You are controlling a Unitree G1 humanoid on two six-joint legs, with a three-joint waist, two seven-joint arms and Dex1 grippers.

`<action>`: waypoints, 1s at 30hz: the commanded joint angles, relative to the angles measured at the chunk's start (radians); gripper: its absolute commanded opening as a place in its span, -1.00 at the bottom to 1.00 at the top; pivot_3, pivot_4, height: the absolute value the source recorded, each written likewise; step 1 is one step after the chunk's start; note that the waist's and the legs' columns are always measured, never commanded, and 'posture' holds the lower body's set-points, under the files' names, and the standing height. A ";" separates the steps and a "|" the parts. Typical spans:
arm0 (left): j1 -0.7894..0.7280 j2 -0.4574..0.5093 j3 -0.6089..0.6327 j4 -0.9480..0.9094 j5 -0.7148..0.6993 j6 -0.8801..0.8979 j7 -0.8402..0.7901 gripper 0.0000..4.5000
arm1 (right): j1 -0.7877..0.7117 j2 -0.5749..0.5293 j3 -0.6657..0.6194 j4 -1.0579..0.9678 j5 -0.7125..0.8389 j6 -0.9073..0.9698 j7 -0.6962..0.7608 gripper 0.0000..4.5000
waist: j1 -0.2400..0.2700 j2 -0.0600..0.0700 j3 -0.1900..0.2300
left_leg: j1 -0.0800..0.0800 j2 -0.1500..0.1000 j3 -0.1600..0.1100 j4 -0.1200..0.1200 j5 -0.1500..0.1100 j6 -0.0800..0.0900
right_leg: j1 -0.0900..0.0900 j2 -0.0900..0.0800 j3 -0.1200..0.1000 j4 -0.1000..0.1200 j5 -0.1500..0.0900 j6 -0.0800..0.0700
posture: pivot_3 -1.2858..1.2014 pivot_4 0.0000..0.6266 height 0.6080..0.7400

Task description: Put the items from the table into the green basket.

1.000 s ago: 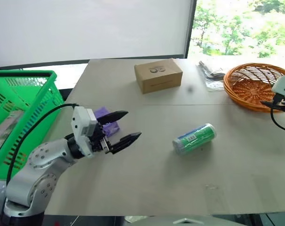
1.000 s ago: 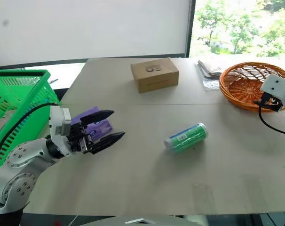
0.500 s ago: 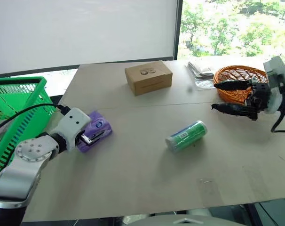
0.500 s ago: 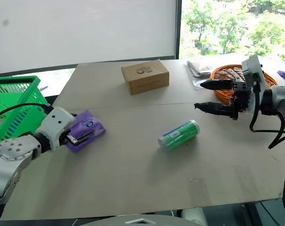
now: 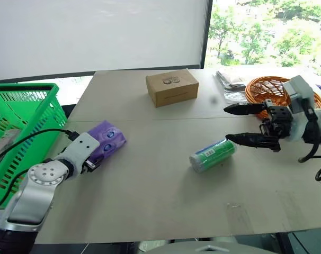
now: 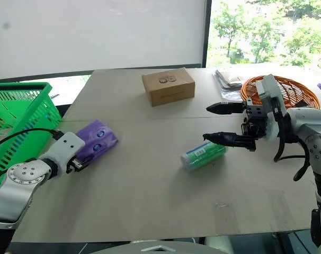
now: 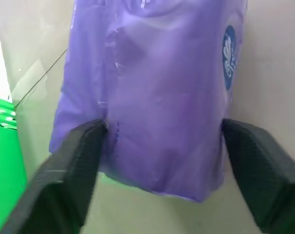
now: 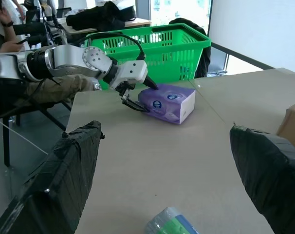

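Five items on the table, green basket off its left edge.
Purple soft pack (image 5: pixel 107 140) with blue-white round marks, flat on the grey-beige table (image 5: pixel 150 201) near the left edge, long axis angled, near end between the left gripper's (image 7: pixel 159 146) black fingers, both touching its sides. Green cylindrical can (image 5: pixel 213 154) with white-blue label, on its side mid-table, slightly diagonal, just under the right gripper's (image 5: pixel 233 124) spread fingers, not touched. Brown cardboard box (image 5: pixel 171 87), closed, flat at the far side beyond the seam line. Bright green basket (image 5: pixel 17 127), slotted lattice sides, upright beside the table's left edge; contents unclear.
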State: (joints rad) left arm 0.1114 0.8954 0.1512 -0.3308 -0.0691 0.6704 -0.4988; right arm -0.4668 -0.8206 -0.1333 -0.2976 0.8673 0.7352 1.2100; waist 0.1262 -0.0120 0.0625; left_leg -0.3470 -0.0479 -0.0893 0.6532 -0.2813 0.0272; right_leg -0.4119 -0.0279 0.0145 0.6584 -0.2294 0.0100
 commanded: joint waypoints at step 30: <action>-0.115 0.226 0.455 0.365 0.302 -0.118 0.175 -0.76 | -0.191 0.247 0.052 -0.038 0.088 -0.008 -0.156 1.00 | 0.050 -0.013 -0.004 | -0.010 -0.002 -0.004 -0.003 -0.002 -0.001 | -0.011 -0.002 -0.005 -0.001 0.001 -0.001 | 0.25 -1.00 1.00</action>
State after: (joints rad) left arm 0.0032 1.1113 0.5709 0.0382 0.2235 0.5876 -0.3402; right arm -0.6308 -0.5746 -0.0756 -0.3176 0.9504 0.7383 1.0603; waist 0.1763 -0.0246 0.0586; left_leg -0.3571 -0.0495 -0.0929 0.6509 -0.2834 0.0263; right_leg -0.4225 -0.0300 0.0098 0.6573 -0.2285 0.0088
